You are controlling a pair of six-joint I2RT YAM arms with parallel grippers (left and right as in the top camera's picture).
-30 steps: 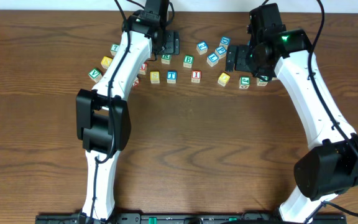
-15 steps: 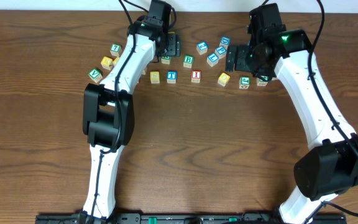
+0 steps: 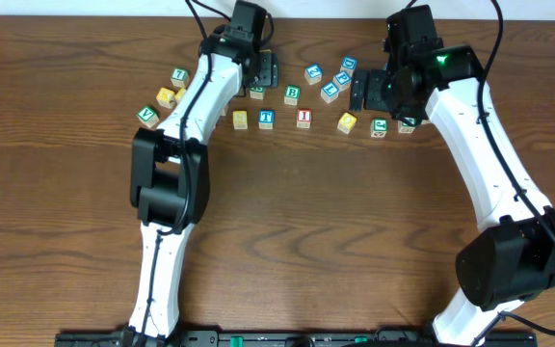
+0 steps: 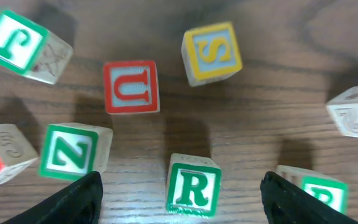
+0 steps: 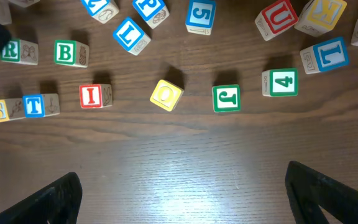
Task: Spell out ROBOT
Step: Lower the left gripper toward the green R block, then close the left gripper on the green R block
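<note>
Wooden letter blocks lie at the far side of the table. The green R (image 3: 257, 92) sits just below my left gripper (image 3: 262, 67). In the left wrist view the R (image 4: 193, 185) stands on the wood between the open fingers of the left gripper (image 4: 180, 190), untouched. A green B (image 3: 292, 94), blue T (image 3: 266, 118) and yellow O (image 3: 347, 122) lie nearby. My right gripper (image 3: 369, 92) is open and empty; in its wrist view the gripper (image 5: 182, 186) hangs over bare wood, with the O (image 5: 166, 95), B (image 5: 66, 53) and T (image 5: 34, 104) beyond it.
Other blocks lie around: red U (image 4: 130, 87), yellow S (image 4: 211, 53), green Z (image 4: 72, 151), red I (image 5: 92, 96), green J (image 5: 226, 98), green 4 (image 5: 283, 82), several blue ones at the back. The near half of the table (image 3: 355, 241) is bare wood.
My left arm has shifted slightly right, bringing its gripper over the R block. The right arm and the blocks have not moved.
</note>
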